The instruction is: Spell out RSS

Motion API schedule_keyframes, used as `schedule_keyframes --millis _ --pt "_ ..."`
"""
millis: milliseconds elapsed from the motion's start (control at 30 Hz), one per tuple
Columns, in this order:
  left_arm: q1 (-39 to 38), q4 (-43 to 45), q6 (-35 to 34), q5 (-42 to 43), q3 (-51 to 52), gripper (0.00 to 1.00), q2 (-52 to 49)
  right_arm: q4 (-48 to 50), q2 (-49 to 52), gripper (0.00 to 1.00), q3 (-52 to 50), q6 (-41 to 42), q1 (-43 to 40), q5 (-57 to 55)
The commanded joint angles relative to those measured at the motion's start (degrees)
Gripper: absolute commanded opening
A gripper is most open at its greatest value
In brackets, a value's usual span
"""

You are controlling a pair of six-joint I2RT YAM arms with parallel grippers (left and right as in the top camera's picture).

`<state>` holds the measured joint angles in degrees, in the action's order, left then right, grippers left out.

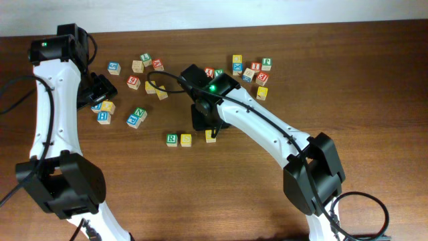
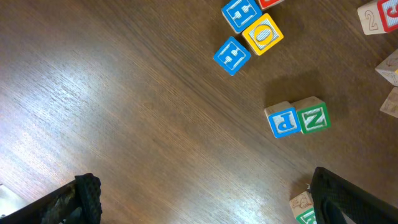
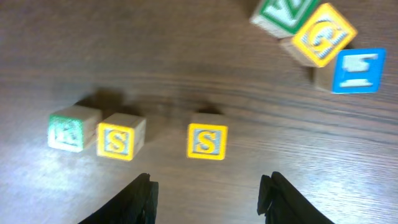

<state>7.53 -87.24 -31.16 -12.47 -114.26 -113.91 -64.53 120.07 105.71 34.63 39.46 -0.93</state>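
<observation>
Three cubes lie in a row at the table's middle: the green-and-white R cube (image 1: 172, 139) (image 3: 73, 129), a yellow S cube (image 1: 186, 140) (image 3: 118, 137) close beside it, and a second yellow S cube (image 1: 210, 137) (image 3: 207, 141) a gap further right. My right gripper (image 1: 208, 127) (image 3: 208, 196) hangs over that second S, open, with nothing between its fingers and the cube standing free on the wood. Far off at the left, my left gripper (image 1: 100, 90) (image 2: 205, 205) is wide open above bare table.
Loose cubes lie in groups at the back right (image 1: 251, 70), the back middle (image 1: 144, 63) and the left (image 1: 103, 110). A blue P cube (image 2: 285, 120) and a green N cube (image 2: 313, 117) sit together. Another green cube (image 2: 305, 210) rests by the left gripper's right finger.
</observation>
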Motion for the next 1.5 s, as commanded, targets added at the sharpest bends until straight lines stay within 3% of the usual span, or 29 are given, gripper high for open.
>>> schedule_keyframes --millis 0,167,333,1467 --pt "0.2 0.0 -1.0 -0.3 -0.3 0.99 0.8 0.0 0.3 0.46 0.2 -1.0 1.0 4.5" --pt "0.2 0.0 -1.0 -0.3 -0.3 0.99 0.8 3.6 2.2 0.52 0.2 -0.9 4.5 4.8" --pt "0.2 0.0 -1.0 -0.3 -0.3 0.99 0.8 7.0 5.0 0.52 0.2 5.1 5.7 4.1" --pt "0.2 0.0 -1.0 -0.3 -0.3 0.99 0.8 10.2 11.5 0.51 0.2 5.1 7.0 3.5"
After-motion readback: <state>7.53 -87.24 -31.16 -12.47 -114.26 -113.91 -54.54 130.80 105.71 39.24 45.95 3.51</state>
